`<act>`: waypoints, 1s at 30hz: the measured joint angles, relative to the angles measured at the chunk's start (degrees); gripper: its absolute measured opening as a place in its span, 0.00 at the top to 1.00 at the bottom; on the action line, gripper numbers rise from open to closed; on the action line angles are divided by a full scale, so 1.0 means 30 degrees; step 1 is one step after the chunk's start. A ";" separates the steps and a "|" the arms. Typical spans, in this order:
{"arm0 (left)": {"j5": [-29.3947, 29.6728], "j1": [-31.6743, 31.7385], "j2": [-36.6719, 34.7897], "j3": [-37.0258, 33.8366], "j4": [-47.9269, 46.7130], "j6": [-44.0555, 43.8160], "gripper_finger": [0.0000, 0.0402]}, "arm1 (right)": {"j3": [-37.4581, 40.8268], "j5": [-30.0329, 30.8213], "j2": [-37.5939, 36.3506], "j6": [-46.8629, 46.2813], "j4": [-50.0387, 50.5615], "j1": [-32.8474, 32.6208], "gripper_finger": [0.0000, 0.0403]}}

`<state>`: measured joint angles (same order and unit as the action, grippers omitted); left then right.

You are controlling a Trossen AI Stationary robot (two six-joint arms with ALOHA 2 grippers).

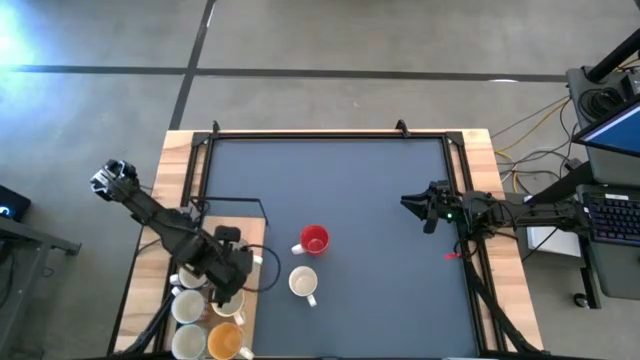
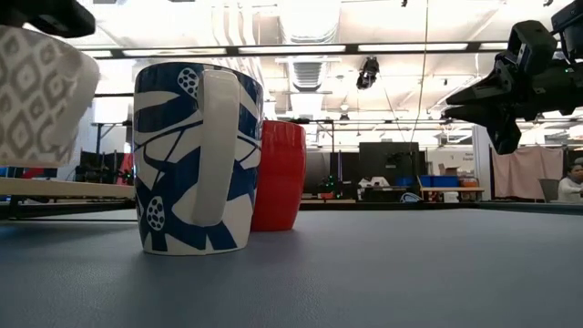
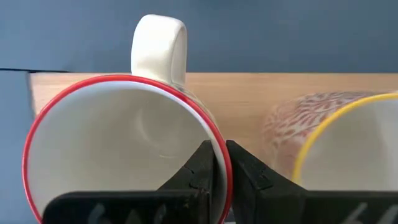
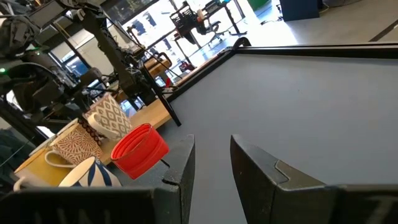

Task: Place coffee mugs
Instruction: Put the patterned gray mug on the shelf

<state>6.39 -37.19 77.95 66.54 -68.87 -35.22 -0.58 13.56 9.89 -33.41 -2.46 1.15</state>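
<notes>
Closest to us, the left gripper point(image 3: 221, 163) pinches the rim of a red-rimmed mug point(image 3: 121, 146) over the wooden side board point(image 1: 178, 160). We count several more mugs there and two on the mat point(image 1: 350, 180): one red mug point(image 1: 314, 240), one blue-patterned mug point(image 2: 196, 155). The right gripper point(image 1: 412, 201) hangs parted, empty.

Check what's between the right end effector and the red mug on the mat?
Nothing: in the high view, only bare dark mat lies between the right end effector, hovering open, and the red mug.
</notes>
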 joint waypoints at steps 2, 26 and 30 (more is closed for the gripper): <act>-0.0001 -0.0371 -0.0006 -0.0185 0.0560 -0.0500 0.98 | 0.0000 -0.0007 0.0000 -0.0007 0.0000 0.0007 0.77; 0.0044 -0.1888 0.0023 -0.0840 0.1789 -0.3864 0.94 | -0.0007 -0.0007 0.0007 0.0000 0.0000 -0.0001 0.77; 0.0044 -0.1888 0.0023 -0.0936 0.1939 -0.4157 0.92 | 0.0001 -0.0007 0.0007 -0.0002 -0.0003 0.0002 0.77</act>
<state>6.52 -42.85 78.02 63.74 -63.05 -47.69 -0.58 13.54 9.91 -33.42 -2.47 1.15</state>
